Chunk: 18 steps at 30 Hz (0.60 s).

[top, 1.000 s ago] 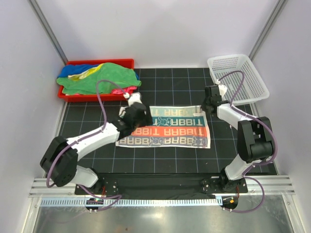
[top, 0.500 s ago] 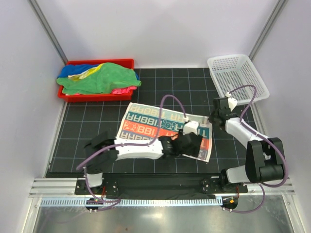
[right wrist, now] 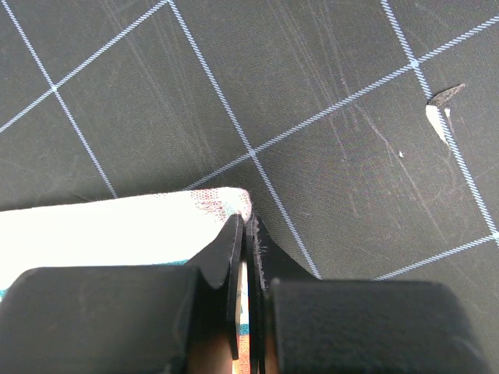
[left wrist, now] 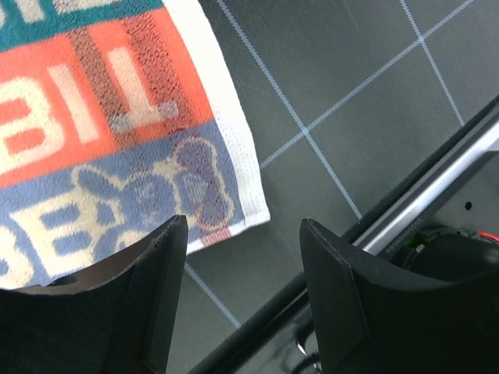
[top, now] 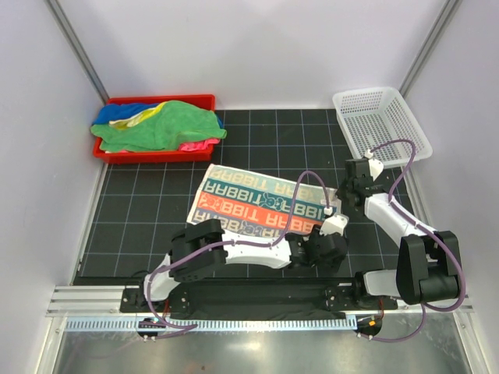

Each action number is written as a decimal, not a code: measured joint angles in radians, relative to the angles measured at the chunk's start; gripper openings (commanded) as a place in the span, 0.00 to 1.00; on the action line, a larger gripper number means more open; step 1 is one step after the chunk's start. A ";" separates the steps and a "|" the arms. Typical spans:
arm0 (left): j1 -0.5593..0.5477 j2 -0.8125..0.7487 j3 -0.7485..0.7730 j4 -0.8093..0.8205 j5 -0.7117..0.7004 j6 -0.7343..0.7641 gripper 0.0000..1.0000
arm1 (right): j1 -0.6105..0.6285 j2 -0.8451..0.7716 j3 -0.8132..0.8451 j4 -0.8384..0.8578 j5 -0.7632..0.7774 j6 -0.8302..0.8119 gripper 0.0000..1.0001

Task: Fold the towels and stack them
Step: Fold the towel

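Printed towel (top: 257,204) corner between closed right fingers (right wrist: 234,261), another before parted left fingers (left wrist: 152,292)

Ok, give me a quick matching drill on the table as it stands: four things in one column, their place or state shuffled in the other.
Things:
1. red tray
2. white basket
3. left fingers
4. right fingers

Place or state:
A. shut on the far right corner of the printed towel
B. far left, heaped with coloured towels
C. open, above the printed towel's near right corner
D. far right, nothing in it

Pairs: 1-B, 2-D, 3-C, 4-A
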 measured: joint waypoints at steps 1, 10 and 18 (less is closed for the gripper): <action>0.000 0.009 0.009 -0.001 0.000 0.006 0.63 | 0.000 0.000 0.000 0.000 -0.001 0.000 0.03; 0.000 0.080 0.061 -0.002 -0.003 0.015 0.59 | -0.002 0.000 -0.001 0.001 -0.006 0.000 0.03; 0.000 0.101 0.080 0.000 -0.015 0.009 0.38 | -0.005 0.000 -0.004 0.002 -0.011 0.000 0.04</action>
